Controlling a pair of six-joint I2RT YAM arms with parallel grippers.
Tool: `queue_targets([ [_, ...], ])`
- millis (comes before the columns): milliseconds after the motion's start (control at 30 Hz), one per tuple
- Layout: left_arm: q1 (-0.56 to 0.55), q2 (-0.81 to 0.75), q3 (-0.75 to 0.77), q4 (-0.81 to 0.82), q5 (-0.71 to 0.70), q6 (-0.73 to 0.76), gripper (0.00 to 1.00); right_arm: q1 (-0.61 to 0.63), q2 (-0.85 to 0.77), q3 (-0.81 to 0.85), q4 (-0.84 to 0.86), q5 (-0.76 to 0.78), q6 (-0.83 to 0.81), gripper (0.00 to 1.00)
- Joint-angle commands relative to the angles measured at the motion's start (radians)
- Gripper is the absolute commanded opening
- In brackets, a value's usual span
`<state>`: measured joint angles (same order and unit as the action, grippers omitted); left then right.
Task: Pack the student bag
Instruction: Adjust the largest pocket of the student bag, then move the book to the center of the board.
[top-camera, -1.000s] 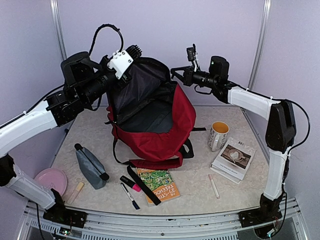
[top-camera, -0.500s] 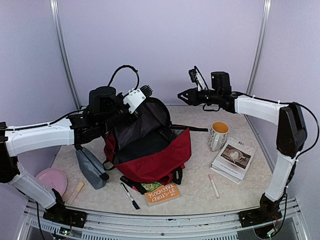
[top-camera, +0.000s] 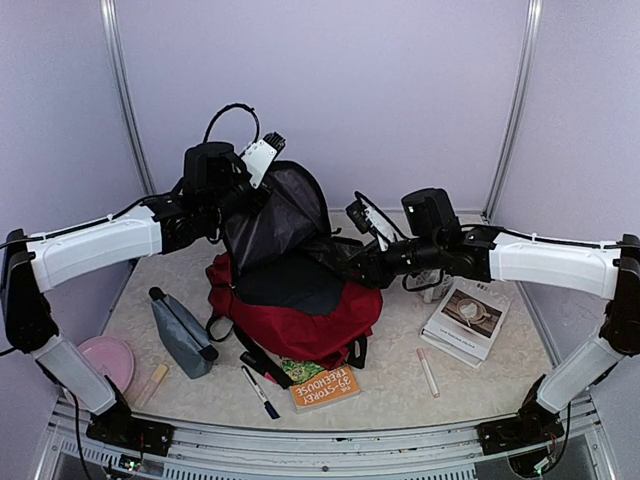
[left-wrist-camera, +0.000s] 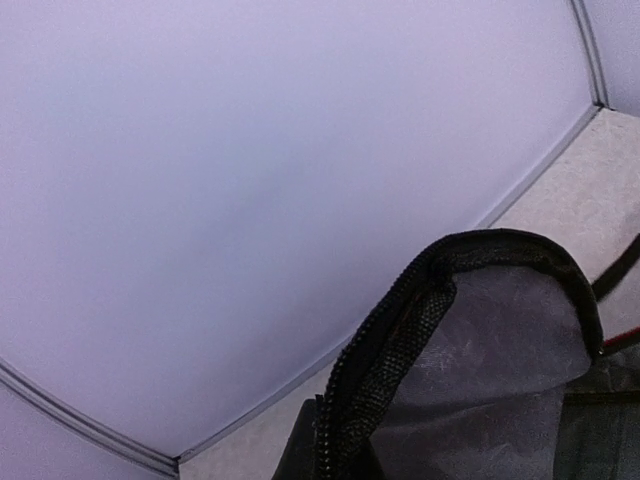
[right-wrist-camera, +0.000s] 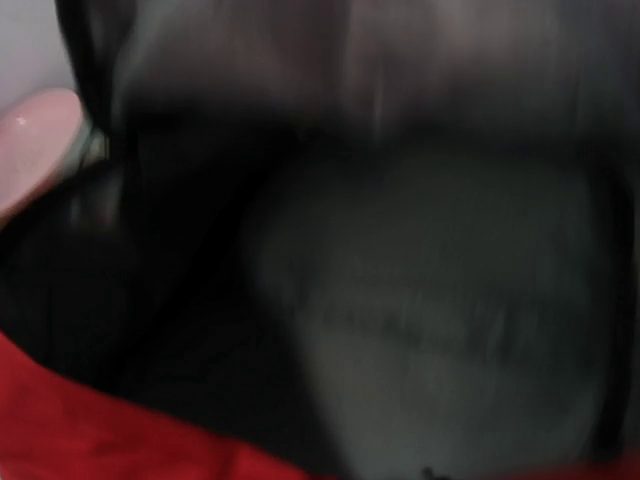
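The left gripper (top-camera: 268, 150) is high above the far left part of the table (top-camera: 395, 350). It pinches the upper rim of the student bag (top-camera: 300, 320), and the dark flap with its black zipper line is held up from there. The left wrist view shows this rim between the dark fingertips.

The right gripper (top-camera: 345, 270) is low at the right side of the bag's mouth and points into the dark lining. Its wrist view is blurred, so one cannot tell if its jaws are apart or together.

The bag sits in the middle of the table, and its front lies over an orange book (top-camera: 325, 385) at the near edge. A grey pencil pouch (top-camera: 182, 335) lies toward the left edge, and a pink plate (top-camera: 100, 360) in the near left corner.
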<state>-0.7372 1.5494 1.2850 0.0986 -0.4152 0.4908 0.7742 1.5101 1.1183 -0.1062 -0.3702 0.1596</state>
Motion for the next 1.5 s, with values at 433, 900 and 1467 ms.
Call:
queue_targets([
  [433,0.082,-0.026,0.08,0.084,-0.016,0.093,0.0,0.392,0.067,-0.044,-0.339,0.446,0.329,1.0],
  [900,0.085,-0.101,-0.084,0.073,0.068,-0.005,0.0,0.569,0.53,0.334,-0.494,0.62,0.163,0.99],
  [1467,0.027,-0.145,-0.246,-0.06,0.138,-0.089,0.01,0.5,0.256,0.026,-0.595,0.62,0.175,1.0],
])
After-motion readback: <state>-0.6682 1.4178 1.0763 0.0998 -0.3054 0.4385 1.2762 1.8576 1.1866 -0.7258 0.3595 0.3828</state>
